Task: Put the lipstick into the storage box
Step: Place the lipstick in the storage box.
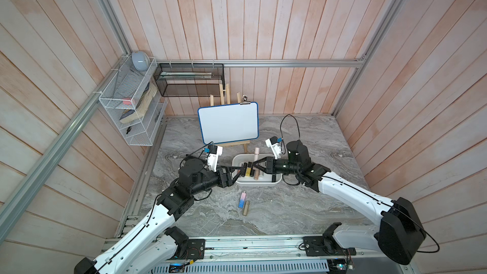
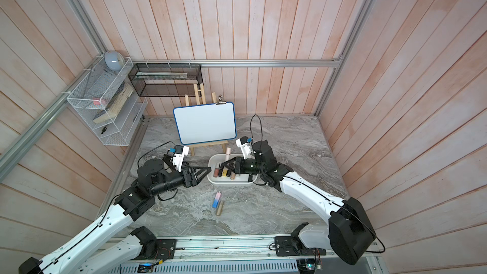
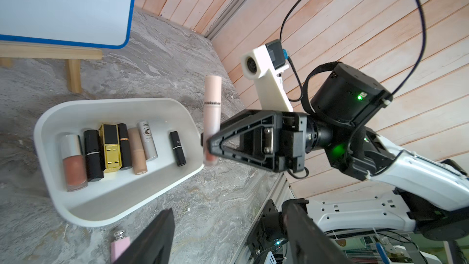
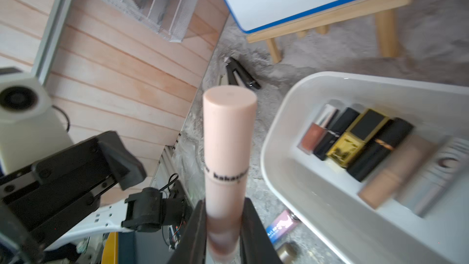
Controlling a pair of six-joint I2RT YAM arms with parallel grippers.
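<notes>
Tabletop (image 1: 303, 206): right end effector (image 3: 210, 146) grips lipstick (image 3: 212, 102), apparently upright.

Storage box (image 3: 109, 199): smooth white plastic. Gold lipstick (image 3: 111, 153): shiny metallic casing. Peach lipstick (image 4: 228, 135): matt. Tabletop (image 3: 177, 54): grey veined stone look.

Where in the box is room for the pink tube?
Bare: the strip between the lipstick row and the robot-side wall of the box; the gap between the silver lipstick and the lone black lipstick. Crowded: the row.
</notes>
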